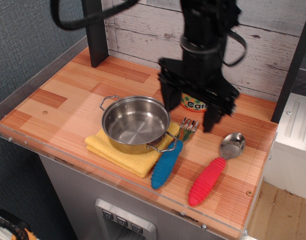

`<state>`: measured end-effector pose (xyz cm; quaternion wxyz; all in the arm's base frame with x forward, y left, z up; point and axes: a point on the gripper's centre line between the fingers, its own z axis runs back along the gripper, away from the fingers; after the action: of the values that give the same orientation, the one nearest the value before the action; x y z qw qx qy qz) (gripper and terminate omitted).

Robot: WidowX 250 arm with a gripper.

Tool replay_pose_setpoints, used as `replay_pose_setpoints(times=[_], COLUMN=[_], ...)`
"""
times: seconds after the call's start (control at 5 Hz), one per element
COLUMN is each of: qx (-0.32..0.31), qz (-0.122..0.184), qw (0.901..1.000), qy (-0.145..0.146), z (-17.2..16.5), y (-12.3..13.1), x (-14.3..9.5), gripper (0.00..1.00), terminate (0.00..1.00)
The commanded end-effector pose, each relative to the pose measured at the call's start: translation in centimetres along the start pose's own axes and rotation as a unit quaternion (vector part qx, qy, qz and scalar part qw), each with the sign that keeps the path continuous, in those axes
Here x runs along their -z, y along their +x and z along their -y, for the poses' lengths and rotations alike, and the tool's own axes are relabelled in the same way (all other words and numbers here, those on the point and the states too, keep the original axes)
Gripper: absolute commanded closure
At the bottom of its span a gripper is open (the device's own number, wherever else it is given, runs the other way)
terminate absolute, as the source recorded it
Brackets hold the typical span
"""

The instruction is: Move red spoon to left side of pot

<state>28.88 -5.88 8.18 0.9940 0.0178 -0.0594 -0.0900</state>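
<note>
The pot (135, 123) sits on a yellow cloth (124, 151) at the left. A blue fork (170, 157) lies just beside it. The gripper (191, 114) hangs above with jaws wide, holding nothing. The red spoon (214, 170) lies further right on the counter (63, 95).
</note>
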Motion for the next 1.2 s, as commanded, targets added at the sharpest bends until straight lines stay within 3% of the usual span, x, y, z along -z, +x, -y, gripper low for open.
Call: replay_pose_setpoints(times=[0.0, 1.0], qx=[0.034, 0.048], qz=[-0.015, -0.049], qw=[0.9989, 0.9964], qy=[-0.029, -0.051], z=[2.6, 5.0], y=[-0.6, -1.2], x=[1.4, 5.8], gripper=[0.00, 0.00], terminate=[0.00, 0.00])
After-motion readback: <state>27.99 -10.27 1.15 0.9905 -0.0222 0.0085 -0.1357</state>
